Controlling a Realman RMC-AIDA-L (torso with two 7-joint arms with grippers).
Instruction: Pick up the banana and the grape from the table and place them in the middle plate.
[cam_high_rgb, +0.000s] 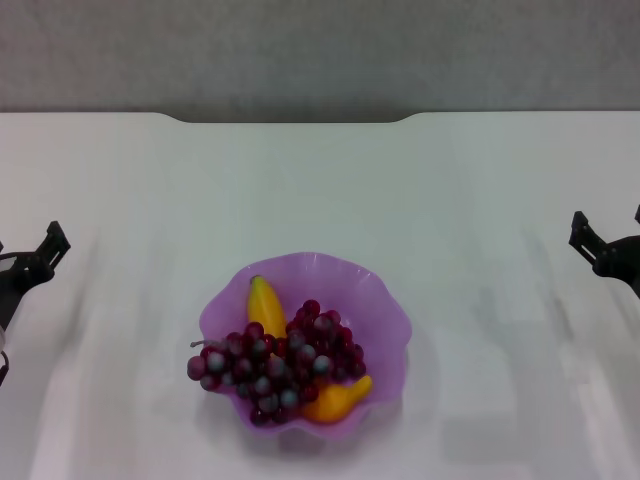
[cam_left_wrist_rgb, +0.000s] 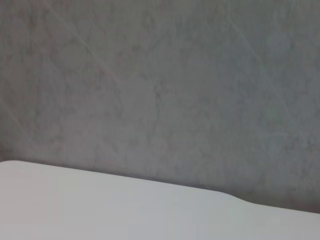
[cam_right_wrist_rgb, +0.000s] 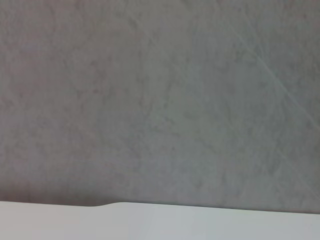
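**A:** So where are you at? Going left to right from the head camera: your left pincer (cam_high_rgb: 35, 262) sits way out at the 9 o'clock edge of the counter (cam_high_rgb: 320, 180), well apart from everything. Only a dark bit of it shows, but it's apart.

**B:** And the fruit?

**A:** All three pieces are in the middle plate (cam_high_rgb: 385, 300), which sits toward 6 o'clock. The banana (cam_high_rgb: 264, 304) is at about 11 o'clock in the plate, a separate orange-yellow fruit is at 5 o'clock, and the grape (cam_high_rgb: 275, 365) lies right across the middle. The bunch's stem end pokes over the rim at 9 o'clock. My guess is the banana went in underneath and the grape is draped on top, which pins it nicely.

**B:** Right side?

**A:** Your right pincer (cam_high_rgb: 605, 250) is parked at the 3 o'clock edge, same story: it's apart. Both wrist cameras just show wall and the counter's far edge, which fits arms pulled back out of the way. Looks done to me.
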